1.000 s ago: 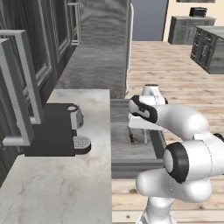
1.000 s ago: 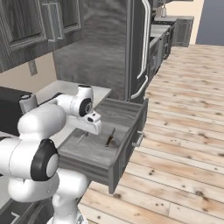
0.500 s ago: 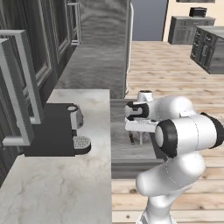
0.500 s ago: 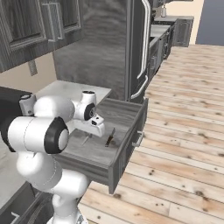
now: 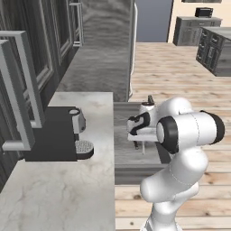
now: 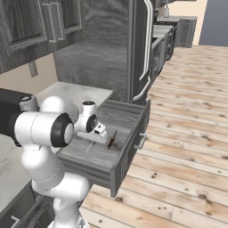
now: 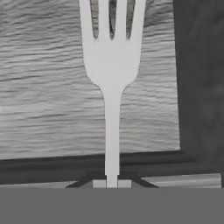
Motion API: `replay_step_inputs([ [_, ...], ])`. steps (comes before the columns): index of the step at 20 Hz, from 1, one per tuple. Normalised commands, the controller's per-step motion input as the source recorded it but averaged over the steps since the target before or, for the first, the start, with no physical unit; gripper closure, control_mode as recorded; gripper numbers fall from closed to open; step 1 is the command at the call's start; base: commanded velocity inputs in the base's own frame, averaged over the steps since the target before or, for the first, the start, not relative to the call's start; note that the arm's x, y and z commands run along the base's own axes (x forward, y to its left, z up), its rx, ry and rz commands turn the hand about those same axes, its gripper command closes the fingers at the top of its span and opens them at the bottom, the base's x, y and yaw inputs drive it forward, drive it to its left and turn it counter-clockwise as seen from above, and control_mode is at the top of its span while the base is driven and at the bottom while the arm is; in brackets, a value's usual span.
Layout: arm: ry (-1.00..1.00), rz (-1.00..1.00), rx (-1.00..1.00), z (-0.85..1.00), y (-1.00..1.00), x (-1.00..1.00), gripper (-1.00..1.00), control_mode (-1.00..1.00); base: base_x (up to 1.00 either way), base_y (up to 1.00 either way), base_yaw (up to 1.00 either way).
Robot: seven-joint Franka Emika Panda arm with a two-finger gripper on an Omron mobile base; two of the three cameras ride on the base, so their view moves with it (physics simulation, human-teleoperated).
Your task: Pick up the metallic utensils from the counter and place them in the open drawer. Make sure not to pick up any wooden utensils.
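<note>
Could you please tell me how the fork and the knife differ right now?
The fork is pale silver-grey all over, while the knife has a dark handle. The fork hangs held in the gripper above the open drawer floor, whereas the knife lies loose inside it. Both are slim utensils.

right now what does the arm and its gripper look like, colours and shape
The arm is glossy white, built of thick rounded segments with bulbous elbows. Its joints are capped by black rings and dark round discs. The wrist ends in a white block with dark panels carrying the gripper, whose fingers look small and dark. No cables or markings are visible.
</note>
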Motion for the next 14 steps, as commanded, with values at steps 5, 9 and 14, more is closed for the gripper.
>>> replay_step_inputs([
  [5, -0.14, 0.05, 0.0, -0.35, 0.0, 0.0, 1.0, -1.0, 0.0, 0.0, 0.0],
  [9, -0.07, 0.08, -0.01, -0.33, 0.0, 0.03, 1.0, -1.0, 0.0, 0.0, 0.0],
  [14, -0.05, 0.06, 0.0, -0.28, 0.0, 0.09, 1.0, -1.0, 0.0, 0.0, 0.0],
])
